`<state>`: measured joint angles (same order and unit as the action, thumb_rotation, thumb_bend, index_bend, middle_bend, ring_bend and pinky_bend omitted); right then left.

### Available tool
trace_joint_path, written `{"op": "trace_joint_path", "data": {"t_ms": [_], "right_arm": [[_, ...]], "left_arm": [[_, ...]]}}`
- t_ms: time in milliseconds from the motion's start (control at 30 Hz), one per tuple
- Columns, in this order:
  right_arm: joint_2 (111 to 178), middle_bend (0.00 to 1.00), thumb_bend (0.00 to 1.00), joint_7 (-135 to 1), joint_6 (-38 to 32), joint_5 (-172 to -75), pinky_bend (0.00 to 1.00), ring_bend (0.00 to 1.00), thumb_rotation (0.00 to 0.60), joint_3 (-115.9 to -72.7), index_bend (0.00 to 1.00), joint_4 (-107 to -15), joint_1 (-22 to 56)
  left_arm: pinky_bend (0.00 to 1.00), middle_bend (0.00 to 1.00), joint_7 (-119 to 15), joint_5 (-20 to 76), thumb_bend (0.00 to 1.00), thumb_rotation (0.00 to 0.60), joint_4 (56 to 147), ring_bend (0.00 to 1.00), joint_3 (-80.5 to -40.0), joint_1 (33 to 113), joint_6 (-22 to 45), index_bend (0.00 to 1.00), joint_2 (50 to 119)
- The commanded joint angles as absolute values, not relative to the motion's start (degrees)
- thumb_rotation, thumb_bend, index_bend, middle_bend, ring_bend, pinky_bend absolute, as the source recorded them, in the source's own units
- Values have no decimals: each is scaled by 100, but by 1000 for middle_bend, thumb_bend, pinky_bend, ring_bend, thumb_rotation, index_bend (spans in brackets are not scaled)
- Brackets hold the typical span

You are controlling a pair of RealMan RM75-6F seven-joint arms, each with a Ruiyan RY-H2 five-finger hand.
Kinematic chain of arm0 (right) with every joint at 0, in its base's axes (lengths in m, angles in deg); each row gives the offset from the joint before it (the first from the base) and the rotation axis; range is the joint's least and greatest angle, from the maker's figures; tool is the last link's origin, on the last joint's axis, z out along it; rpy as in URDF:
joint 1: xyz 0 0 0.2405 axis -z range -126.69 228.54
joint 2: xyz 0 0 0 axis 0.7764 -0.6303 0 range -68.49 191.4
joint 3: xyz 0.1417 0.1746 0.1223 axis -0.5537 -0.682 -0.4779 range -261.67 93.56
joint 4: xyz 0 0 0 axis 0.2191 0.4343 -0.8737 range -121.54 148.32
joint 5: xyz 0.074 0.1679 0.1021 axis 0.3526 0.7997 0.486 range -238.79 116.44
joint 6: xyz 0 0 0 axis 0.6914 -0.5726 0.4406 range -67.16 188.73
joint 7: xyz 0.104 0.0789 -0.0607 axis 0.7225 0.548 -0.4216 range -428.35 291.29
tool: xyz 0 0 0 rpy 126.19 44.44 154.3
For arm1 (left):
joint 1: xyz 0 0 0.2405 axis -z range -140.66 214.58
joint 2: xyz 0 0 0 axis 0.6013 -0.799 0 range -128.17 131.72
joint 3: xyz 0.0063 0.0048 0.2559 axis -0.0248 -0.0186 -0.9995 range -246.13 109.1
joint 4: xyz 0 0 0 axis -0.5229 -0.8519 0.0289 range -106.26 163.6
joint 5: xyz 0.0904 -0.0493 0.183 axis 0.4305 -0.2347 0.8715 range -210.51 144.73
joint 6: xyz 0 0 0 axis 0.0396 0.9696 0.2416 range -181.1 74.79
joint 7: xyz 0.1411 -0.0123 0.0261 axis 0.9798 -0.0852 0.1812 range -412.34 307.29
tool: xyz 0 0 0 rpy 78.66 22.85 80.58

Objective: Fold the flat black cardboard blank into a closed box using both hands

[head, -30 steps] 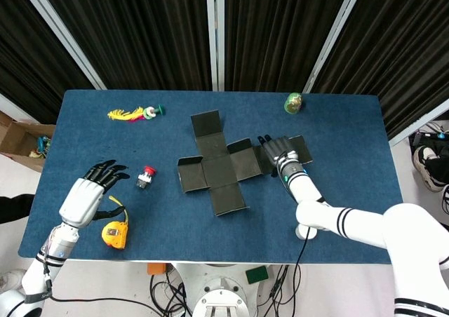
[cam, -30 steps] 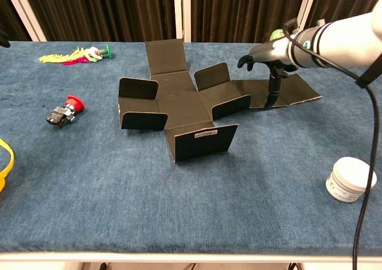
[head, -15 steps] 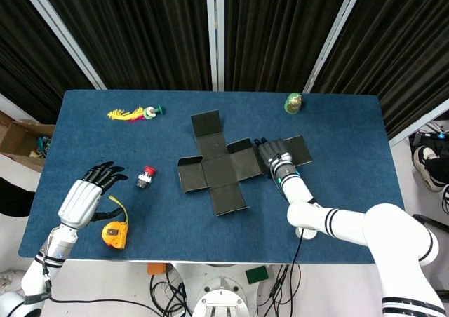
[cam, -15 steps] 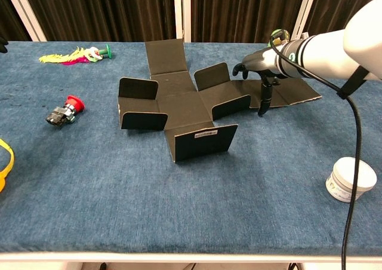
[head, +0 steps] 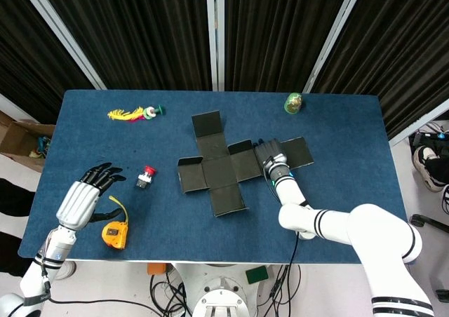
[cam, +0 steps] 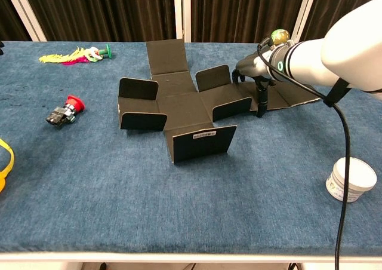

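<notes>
Still mostly unfolded, the flat black cardboard blank (head: 223,168) lies near the middle of the blue-covered desk (head: 337,184), a cross of panels with several short flaps already standing half upright and one long panel stretching to the robot's right. Over the last second the right robot hand (head: 269,153) has lowered slightly toward that long panel, at the spot just beside the raised flaps; it now sits over the crease with fingers curled downward, one fingertip (cam: 261,110) touching the cardboard, though whether it actually pinches anything cannot be told. That shift suggests the fold of the right-hand panel is about to begin, so the task looks barely started. The left robot hand (head: 83,194) hangs well apart at the desk's left edge, fingers spread and holding nothing, having drifted slightly back. Around the blank lie a yellow tape measure (head: 114,233), a small red-capped push button (head: 145,177), a feathered yellow-and-red toy (head: 133,113), a green round ornament (head: 293,104) and a white lidded jar (cam: 351,179); none touches the cardboard or blocks the folding.
</notes>
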<state>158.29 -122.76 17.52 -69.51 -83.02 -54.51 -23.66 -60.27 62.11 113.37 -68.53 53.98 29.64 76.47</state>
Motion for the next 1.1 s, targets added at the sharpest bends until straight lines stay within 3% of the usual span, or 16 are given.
{"op": "trace_joint_path", "data": {"t_ms": [33,167,300,400,500,733,1100], "right_arm": [[15797,286,276,-12028,1650,-7230,901,825,600,-8421,494,-5543,-2240],[15574,330,327,-11696,1497,-7715,901,835,600,-8489,534,-5862,-2015],[15384,380,327,-11341,1237,-8160,908,849,600,-8578,535,-6210,-1767],[15360,411,327,-11191,1028,-8437,911,851,600,-8598,540,-6345,-1609],[15470,432,318,-11255,665,-8702,915,854,600,-8540,542,-6366,-1476],[15737,456,312,-11864,-54,-8956,922,860,600,-8442,527,-6435,-1331],[15831,451,312,-12369,-86,-8953,925,865,600,-8683,523,-6403,-1243]], "left_arm": [[200,216,-6147,6149,84,600,11263,118,-6861,5412,2877,296,7666],[249,216,-6071,6002,91,600,11078,135,-6780,5505,2677,300,7732],[543,216,-5895,5770,125,600,10827,338,-6571,5715,2384,309,7990],[706,212,-5443,5671,128,600,10502,491,-6412,5987,2078,272,8271],[808,162,-4765,5419,126,600,10311,547,-6243,6286,1629,181,8542],[874,73,-3765,4803,31,600,9853,558,-5800,6786,1138,47,9209],[879,52,-3630,4354,11,600,9014,554,-5593,7395,587,31,10075]]}}
